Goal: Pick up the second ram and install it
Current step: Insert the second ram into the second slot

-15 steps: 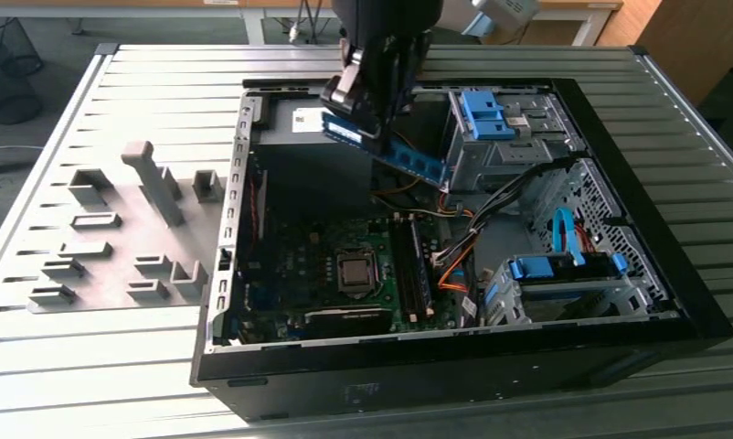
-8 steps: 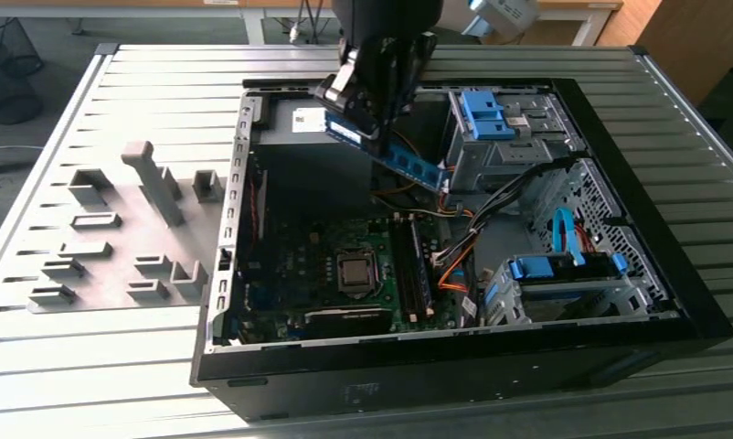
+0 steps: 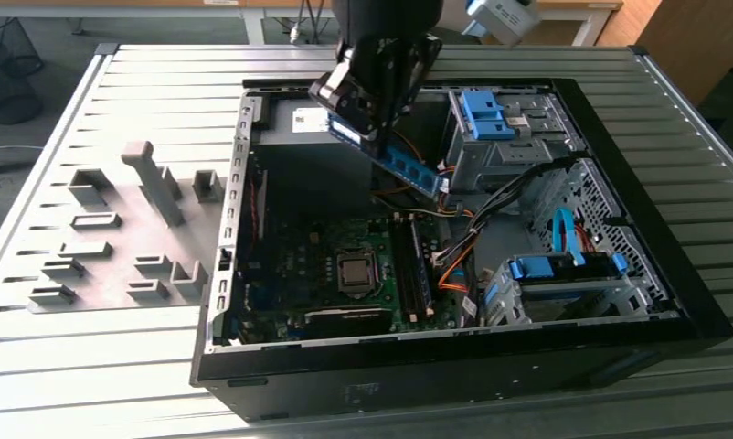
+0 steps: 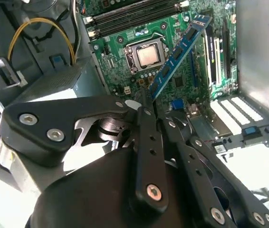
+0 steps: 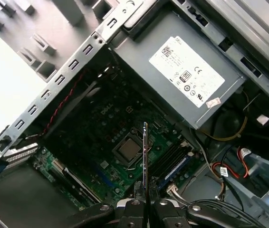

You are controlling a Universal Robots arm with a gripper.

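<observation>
My gripper (image 3: 364,126) hangs over the open computer case (image 3: 659,274), shut on the second ram (image 3: 413,171) near its middle. The blue-green stick slants down through the fingers, in the air above the motherboard (image 3: 293,274). In the second wrist view the ram (image 4: 179,50) reaches out from the gripper (image 4: 144,97) across the board, beside the processor socket (image 4: 148,56). The first wrist view shows the ram (image 5: 145,156) edge-on, rising from the gripper (image 5: 145,203), with the dark memory slots (image 5: 172,161) just beside it. The memory slots (image 3: 410,270) lie below the stick.
Grey holder blocks (image 3: 111,238) stand on the slatted table at the exterior view's left. Inside the case are the power supply (image 5: 182,66), blue drive-bay latches (image 3: 483,114) and loose orange and black cables (image 3: 458,251) close to the slots.
</observation>
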